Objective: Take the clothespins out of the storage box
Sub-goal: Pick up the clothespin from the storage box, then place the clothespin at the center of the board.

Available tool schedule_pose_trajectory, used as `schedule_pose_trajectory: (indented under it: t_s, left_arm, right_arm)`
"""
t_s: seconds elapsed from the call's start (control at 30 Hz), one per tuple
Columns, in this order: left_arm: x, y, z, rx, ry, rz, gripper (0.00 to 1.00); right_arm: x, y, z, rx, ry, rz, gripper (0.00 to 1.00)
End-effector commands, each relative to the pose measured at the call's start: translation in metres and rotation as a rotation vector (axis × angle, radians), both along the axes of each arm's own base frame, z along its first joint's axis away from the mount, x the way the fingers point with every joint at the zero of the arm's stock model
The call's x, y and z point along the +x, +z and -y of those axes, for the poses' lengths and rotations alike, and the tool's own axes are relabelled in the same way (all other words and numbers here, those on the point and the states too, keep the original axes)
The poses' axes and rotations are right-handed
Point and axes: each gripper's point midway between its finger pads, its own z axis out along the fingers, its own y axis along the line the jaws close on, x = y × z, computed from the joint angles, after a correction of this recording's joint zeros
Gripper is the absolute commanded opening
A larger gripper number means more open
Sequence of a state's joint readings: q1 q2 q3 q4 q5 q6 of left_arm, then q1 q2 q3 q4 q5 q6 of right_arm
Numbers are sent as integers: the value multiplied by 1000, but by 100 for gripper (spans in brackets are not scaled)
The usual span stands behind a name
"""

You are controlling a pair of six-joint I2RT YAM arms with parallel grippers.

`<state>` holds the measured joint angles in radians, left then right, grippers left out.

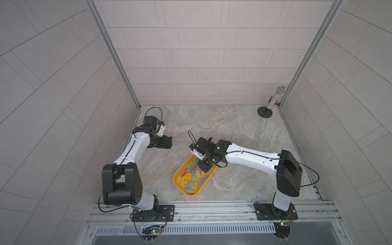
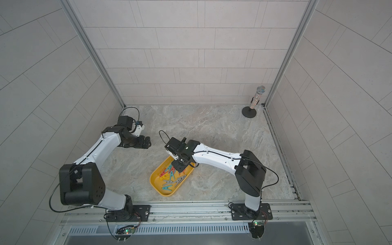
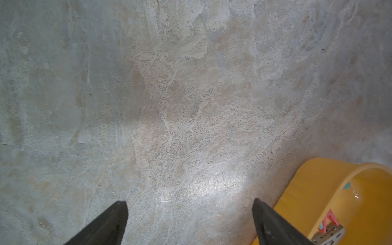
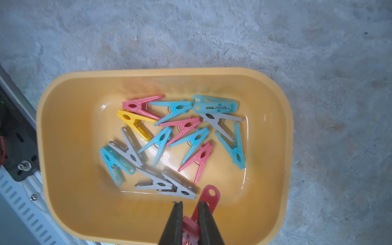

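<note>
1. i saw the right gripper [image 4: 189, 204] clamped on a red clothespin [image 4: 209, 196]. its fingers pinched the peg's body and the holed end stuck out past the tips.
2. that peg hung over the inside of the yellow storage box [image 4: 148, 73], close to one long wall. i could not tell whether it touched the box floor.
3. the other clothespins [image 4: 184, 125] lay loose in a jumble on the box floor. they were pink, blue and grey, with a single yellow clothespin [image 4: 132, 123] among them, and several overlapped.
4. in both top views the storage box [image 1: 177, 180] [image 2: 153, 180] sat at a slant on the marbled table [image 1: 233, 131], between the two arms. the right gripper [image 1: 204, 167] reached down into its far end.
5. the left gripper [image 3: 189, 202] had its fingers spread wide with nothing between them, over bare table. a corner of the storage box [image 3: 318, 180] showed just beside one finger.
6. in a top view the left gripper [image 1: 168, 142] hovered apart from the box, off toward the far left.
7. a glittery microphone [image 1: 274, 98] on a round black stand stood in the far right corner, well apart from everything else.
</note>
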<state>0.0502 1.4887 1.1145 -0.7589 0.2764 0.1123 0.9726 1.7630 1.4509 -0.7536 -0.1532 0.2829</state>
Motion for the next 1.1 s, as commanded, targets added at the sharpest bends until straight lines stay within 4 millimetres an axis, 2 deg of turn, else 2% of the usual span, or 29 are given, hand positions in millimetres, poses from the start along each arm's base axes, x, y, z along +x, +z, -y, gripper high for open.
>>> schedule_pose_trajectory:
  t_s: [0.0,0.13,0.27,0.4,0.53,0.73,0.9,1.07]
  left_arm:
    - [4,4,0,-5,0,5,100]
    - [4,4,2,-12,-5,5,100]
    - [3,4,3,-17,-9,2,100]
    - [3,3,4,-21,-12,0,100]
    - [3,4,3,-20,-13,1,100]
    - [3,6,3,-20,-12,7,100]
    - [2,7,4,-22,-15,11,100]
    - [2,6,5,-26,-18,7,100]
  right_arm:
    - [30,34,14,100,-157,12,0]
    - [86,42,57,134,-356,16,0]
    - [143,35,98,97,-498,61,0]
    - [196,18,128,-6,-577,106,0]
    - [238,-7,143,-162,-609,116,0]
    - [281,-45,148,-279,-626,111,1]
    - [297,-59,148,-304,-644,120,4]
    - [303,-72,144,-286,-661,113,10]
